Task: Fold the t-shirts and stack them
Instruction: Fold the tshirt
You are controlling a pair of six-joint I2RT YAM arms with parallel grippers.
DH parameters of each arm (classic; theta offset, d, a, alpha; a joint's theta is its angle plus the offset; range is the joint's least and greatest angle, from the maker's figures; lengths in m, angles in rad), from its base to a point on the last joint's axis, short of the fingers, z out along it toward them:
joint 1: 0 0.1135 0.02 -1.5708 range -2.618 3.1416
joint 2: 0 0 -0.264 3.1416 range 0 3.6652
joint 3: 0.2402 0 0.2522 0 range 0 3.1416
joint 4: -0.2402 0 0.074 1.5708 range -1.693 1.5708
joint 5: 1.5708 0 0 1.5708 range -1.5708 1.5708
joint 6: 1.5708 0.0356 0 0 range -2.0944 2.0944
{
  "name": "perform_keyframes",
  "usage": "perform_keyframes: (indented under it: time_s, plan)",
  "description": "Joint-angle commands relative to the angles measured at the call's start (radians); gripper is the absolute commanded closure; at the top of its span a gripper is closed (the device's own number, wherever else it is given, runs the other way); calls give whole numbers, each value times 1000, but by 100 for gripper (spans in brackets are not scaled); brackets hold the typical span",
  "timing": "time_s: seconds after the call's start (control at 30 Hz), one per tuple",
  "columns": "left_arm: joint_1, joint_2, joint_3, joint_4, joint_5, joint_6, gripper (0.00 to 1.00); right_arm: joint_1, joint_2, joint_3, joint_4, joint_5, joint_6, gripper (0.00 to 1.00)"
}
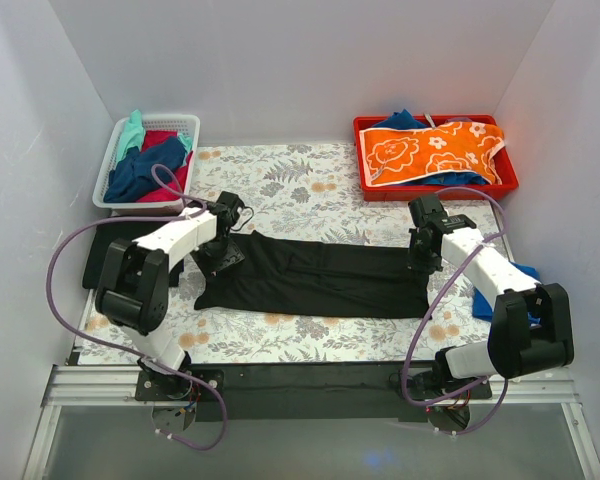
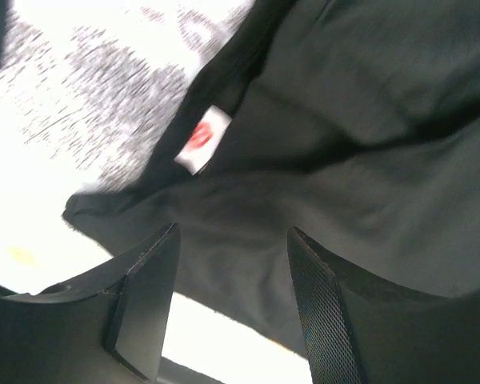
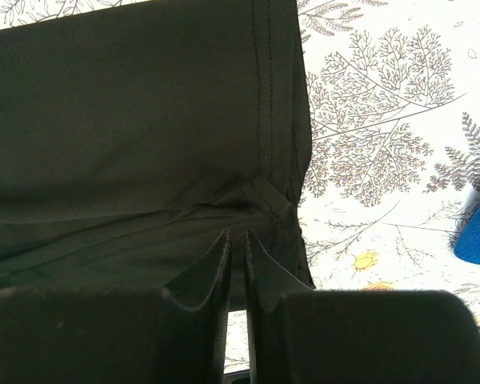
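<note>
A large black t-shirt point(image 1: 320, 275) lies in a long flat band across the fern-patterned table cover point(image 1: 300, 185). My left gripper point(image 1: 223, 256) is open and hovers low over the shirt's left, neck end. In the left wrist view its fingers point(image 2: 304, 272) straddle the black cloth point(image 2: 368, 160) just below the small white-and-red neck label point(image 2: 204, 138). My right gripper point(image 1: 420, 262) is at the shirt's right end. In the right wrist view it point(image 3: 236, 234) is shut and empty just above the cloth near the stitched hem point(image 3: 128, 136).
A white basket point(image 1: 185, 120) at the back left holds blue, red and teal shirts. A red tray point(image 1: 510, 185) at the back right holds an orange floral cloth over blue ones. A blue cloth point(image 1: 525, 275) lies by the right arm and shows in the right wrist view point(image 3: 476, 232).
</note>
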Motion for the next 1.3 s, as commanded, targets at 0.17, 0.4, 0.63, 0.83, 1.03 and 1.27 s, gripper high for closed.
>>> perform_keyframes:
  time_s: [0.17, 0.4, 0.63, 0.83, 1.03, 1.27]
  plan:
    - [54, 261, 213, 76, -77, 42, 45, -3, -11, 48, -11, -20, -11, 84]
    - [76, 556, 591, 131, -88, 157, 46, 0, -9, 52, -8, -64, -21, 84]
    - [80, 916, 1132, 246, 38, 291, 46, 38, -6, 106, 22, -228, -122, 83]
    - [80, 858, 1088, 581, 184, 367, 43, 165, -7, 112, 15, -271, -192, 83]
    - [82, 587, 817, 885, 103, 433, 40, 345, 5, 81, 29, -247, -134, 83]
    - [82, 478, 836, 857, 43, 504, 38, 506, 91, 52, 86, -248, -85, 83]
